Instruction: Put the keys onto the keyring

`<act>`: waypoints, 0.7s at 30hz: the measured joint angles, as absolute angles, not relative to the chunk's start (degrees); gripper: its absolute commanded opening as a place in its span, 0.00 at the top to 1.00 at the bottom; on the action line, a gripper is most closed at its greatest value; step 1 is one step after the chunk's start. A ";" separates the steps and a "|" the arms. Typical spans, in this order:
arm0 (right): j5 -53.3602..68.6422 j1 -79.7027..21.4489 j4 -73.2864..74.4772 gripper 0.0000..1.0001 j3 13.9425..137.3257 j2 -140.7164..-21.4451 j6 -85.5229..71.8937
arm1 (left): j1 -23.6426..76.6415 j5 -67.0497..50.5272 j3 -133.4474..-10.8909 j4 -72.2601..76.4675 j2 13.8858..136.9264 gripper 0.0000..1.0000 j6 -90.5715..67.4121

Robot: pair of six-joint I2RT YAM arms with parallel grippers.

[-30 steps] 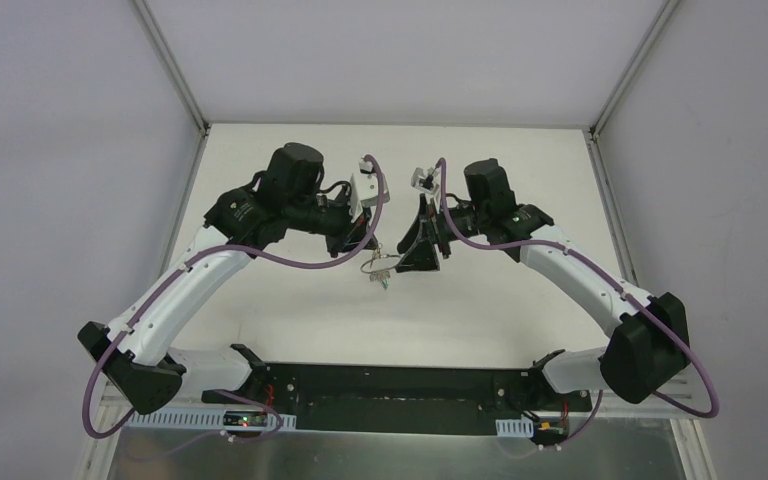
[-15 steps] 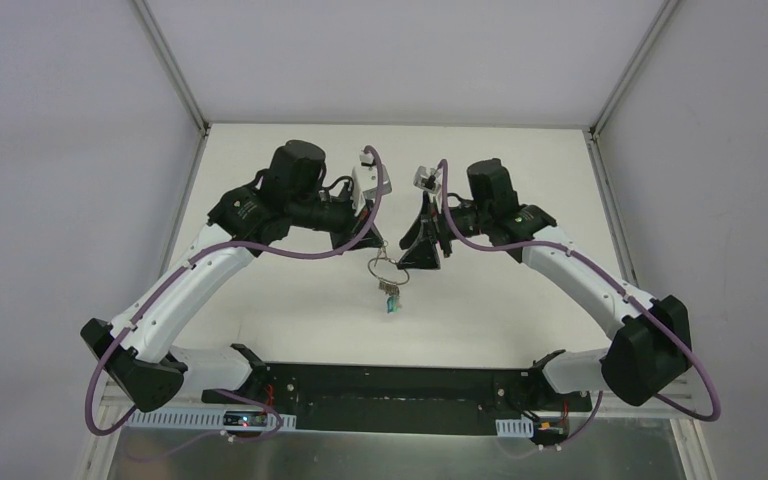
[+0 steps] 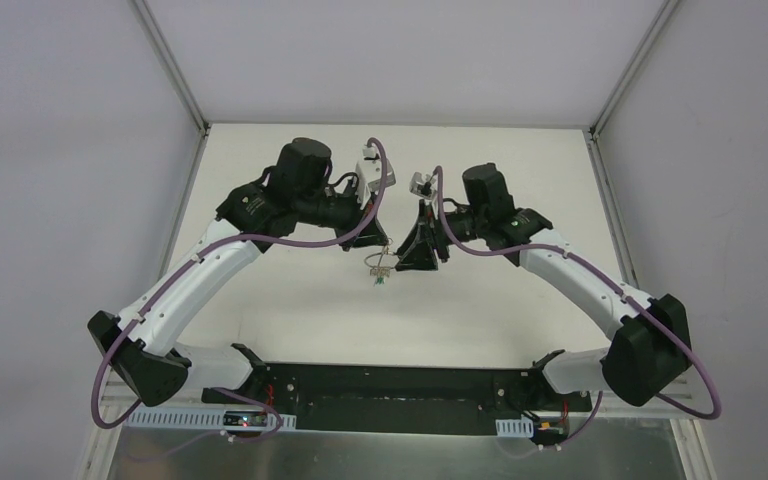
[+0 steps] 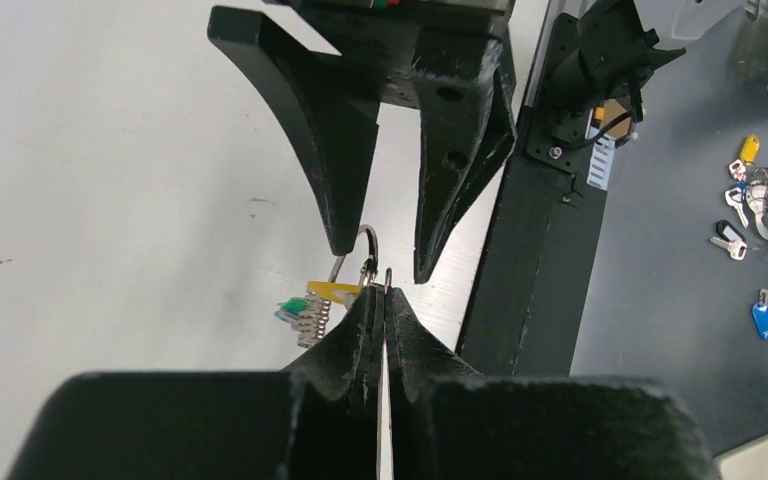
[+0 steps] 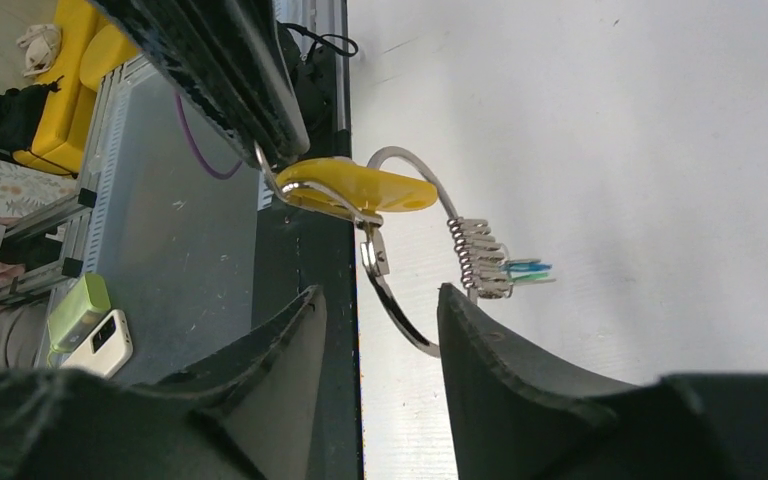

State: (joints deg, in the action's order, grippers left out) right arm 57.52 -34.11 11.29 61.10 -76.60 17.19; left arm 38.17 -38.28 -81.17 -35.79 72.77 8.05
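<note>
The keyring (image 5: 371, 255) is up between the two claws, a thin loop of bright silver wire, round and springy-looking, with the white table (image 3: 290, 300) under it. Its lowest keys hang well clear of the tabletop. The left claw (image 4: 380, 292) has it: the two black fingers are pressed tight together with only a hairline seam between them, and the wire is nipped right at their tips. Pressed against the ring just at that pinch is the yellow key (image 5: 360, 190), its head a smooth, glossy, rounded plastic tab. Further along the wire from it sits a tight stack of small silver keys (image 5: 475, 258), their edges ribbed like a coil, and the green key (image 4: 288, 308) shows as a coloured sliver at the end of that stack. From the right wrist a thin blue sliver pokes out beside the green one.

The right claw (image 5: 380, 295) is about half open, one matte black finger on each side of the ring's lower curve. The wire runs close to one finger, but whether it touches I can't make out. Those fingers are thick, tapered wedges with a faintly grainy surface.

Out beyond the keyring, past the long black base bar (image 3: 390, 385) at the table's near edge, loose keys (image 4: 750, 240) lie scattered on a grey surface, among them one yellow-headed and one blue-headed
</note>
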 measured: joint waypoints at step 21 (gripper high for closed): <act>55.20 -33.10 14.46 1.00 60.86 -76.60 20.38 | 36.62 -35.57 -80.58 -36.80 72.20 1.00 11.16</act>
State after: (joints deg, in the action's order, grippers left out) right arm 55.20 -33.10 14.46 60.86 -76.60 20.38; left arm 36.62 -35.57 -80.58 -36.80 72.20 11.16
